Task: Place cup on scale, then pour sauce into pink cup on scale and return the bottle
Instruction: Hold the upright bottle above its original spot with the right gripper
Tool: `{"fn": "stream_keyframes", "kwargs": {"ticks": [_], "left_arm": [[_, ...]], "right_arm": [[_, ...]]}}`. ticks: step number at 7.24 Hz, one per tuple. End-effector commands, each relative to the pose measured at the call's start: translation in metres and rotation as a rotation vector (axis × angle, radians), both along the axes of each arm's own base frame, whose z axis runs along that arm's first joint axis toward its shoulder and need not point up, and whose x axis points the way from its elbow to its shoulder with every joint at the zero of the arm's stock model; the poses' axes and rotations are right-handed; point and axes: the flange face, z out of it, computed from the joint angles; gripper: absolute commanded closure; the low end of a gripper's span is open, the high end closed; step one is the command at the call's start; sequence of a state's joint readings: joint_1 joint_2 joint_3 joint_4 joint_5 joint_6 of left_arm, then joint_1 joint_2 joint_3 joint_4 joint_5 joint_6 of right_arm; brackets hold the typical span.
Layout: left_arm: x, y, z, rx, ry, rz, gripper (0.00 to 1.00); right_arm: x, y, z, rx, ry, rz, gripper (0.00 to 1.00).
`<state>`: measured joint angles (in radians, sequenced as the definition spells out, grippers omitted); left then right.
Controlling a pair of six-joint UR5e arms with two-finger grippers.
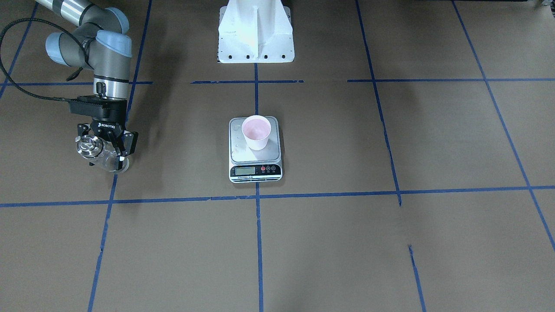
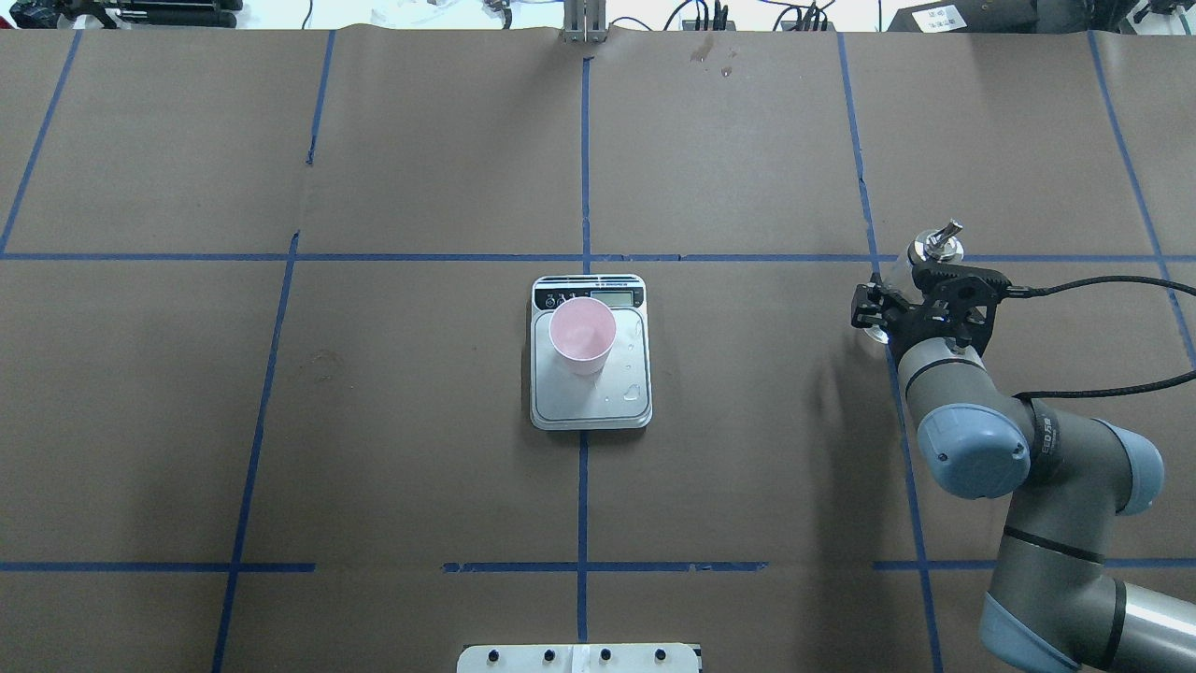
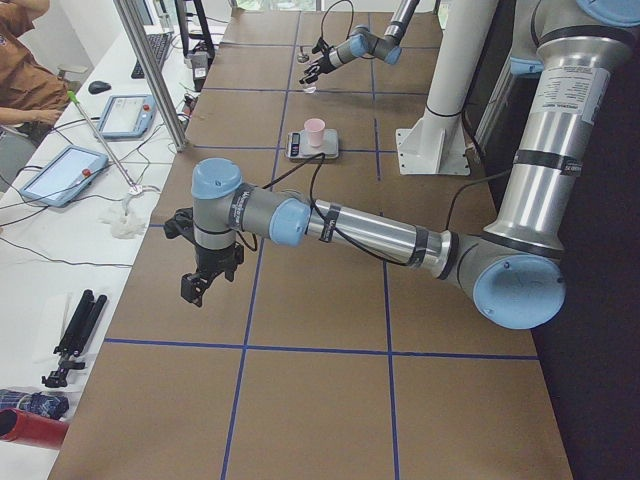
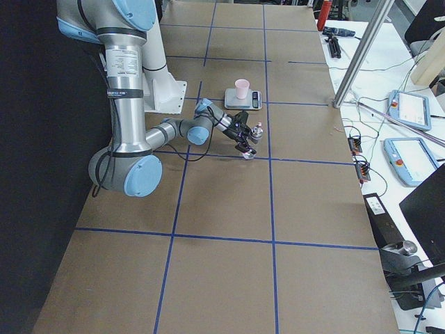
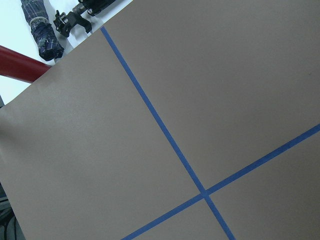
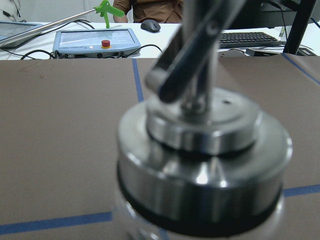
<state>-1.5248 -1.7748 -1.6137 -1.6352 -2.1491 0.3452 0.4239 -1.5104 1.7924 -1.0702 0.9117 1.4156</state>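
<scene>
While the right fingers (image 1: 125, 145) clamp the small clear glass bottle (image 1: 91, 147) with its silver cap, the pale pink plastic cup (image 1: 256, 132) stands on the steel kitchen scale (image 1: 273, 151), well apart to the robot's left. The left fingers (image 3: 190, 290) are open.

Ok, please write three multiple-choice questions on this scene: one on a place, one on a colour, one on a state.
1. Where does the small pale pink plastic cup stand? A: on the flat silver steel kitchen scale. B: beside it. C: in a gripper.
2. Which colour have the tape lines? A: red. B: blue. C: white.
3. The right gripper is: A: open. B: shut on the small clear glass bottle with silver metal cap. C: shut on the cup.
Answers: 1 A, its base rests on the platform; 2 B, every line is blue; 3 B, it clamps the bottle's body.
</scene>
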Motion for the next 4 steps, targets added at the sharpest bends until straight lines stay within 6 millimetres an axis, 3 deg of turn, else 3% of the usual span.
{"fn": "stream_keyframes", "kwargs": {"ticks": [1, 3, 4], "left_arm": [[0.0000, 0.0006, 0.0009, -0.002, 0.000, 0.000, 0.00], [0.0000, 0.0006, 0.0009, -0.002, 0.000, 0.000, 0.00], [0.0000, 0.0006, 0.0009, -0.002, 0.000, 0.000, 0.00]], "right_arm": [[0.0001, 0.0000, 0.0005, 0.002, 0.005, 0.000, 0.48], [0.0020, 0.0012, 0.0051, 0.002, 0.024, 0.000, 0.33], [0.0018, 0.0012, 0.0033, 0.009, 0.027, 0.004, 0.00]]}}
